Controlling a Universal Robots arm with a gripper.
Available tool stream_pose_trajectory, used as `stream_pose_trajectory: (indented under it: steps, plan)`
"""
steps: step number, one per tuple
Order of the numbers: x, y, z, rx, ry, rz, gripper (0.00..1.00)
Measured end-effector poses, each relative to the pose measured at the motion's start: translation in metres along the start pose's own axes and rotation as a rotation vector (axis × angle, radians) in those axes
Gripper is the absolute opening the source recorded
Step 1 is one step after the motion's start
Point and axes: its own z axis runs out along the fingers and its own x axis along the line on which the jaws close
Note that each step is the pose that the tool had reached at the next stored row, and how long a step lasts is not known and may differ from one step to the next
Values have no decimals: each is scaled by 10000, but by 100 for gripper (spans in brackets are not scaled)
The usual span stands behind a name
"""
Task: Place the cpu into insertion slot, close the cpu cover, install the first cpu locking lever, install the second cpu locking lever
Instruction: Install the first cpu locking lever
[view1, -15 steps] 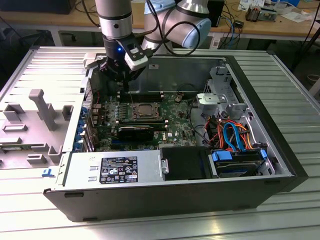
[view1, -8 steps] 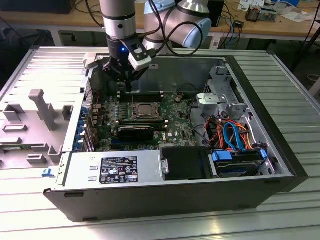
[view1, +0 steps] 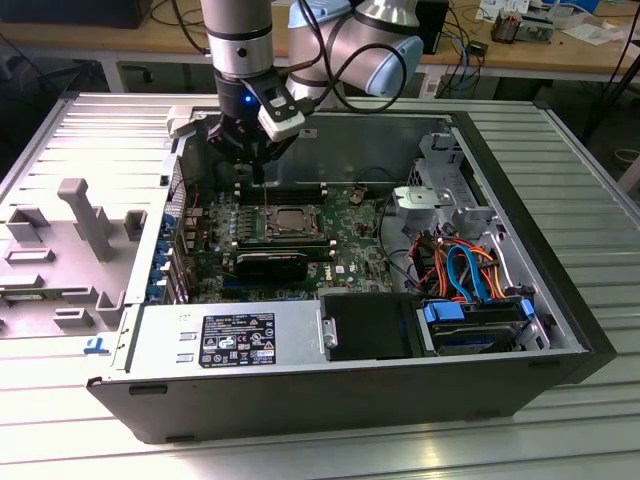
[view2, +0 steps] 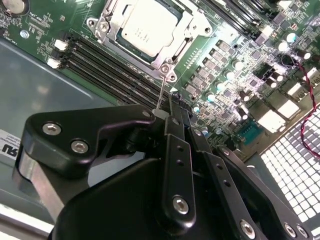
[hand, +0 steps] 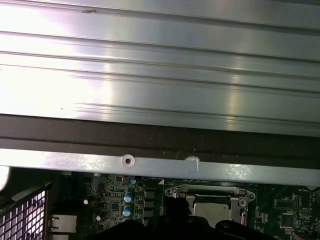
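Note:
The cpu (view2: 150, 27) lies flat in the insertion slot (view2: 169, 70), its silvery top showing through the window of the cpu cover (view2: 116, 20), which is down over it. A thin wire locking lever (view2: 162, 90) rises from the socket's corner to my gripper (view2: 170, 111), whose black fingers are shut on its end. In the exterior view the gripper (view1: 258, 178) hangs inside the open computer case just behind the socket and cpu (view1: 292, 220). The first wrist view catches the cpu (hand: 212, 211) under the cover frame (hand: 205, 192).
Long black memory slots (view2: 110, 65) run beside the socket. A black block (view1: 272, 262) sits in front of it, then the power supply (view1: 230, 335). Drives and coloured cables (view1: 470, 270) lie at the exterior view's right. A grey fixture tray (view1: 70, 230) is left of the case.

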Motion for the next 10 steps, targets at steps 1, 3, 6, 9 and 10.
stream_pose_trajectory:
  steps: [1, 3, 6, 9, 10]
  plan:
    - [-8, -1, 1, 2, 0, 0, 11]
    - [-30, -2, 3, 5, 0, 0, 11]
    - [-68, -5, 9, 9, 1, 0, 11]
    - [-88, -7, 14, 9, 1, 0, 11]
    - [-97, -7, 15, 8, 1, 0, 11]
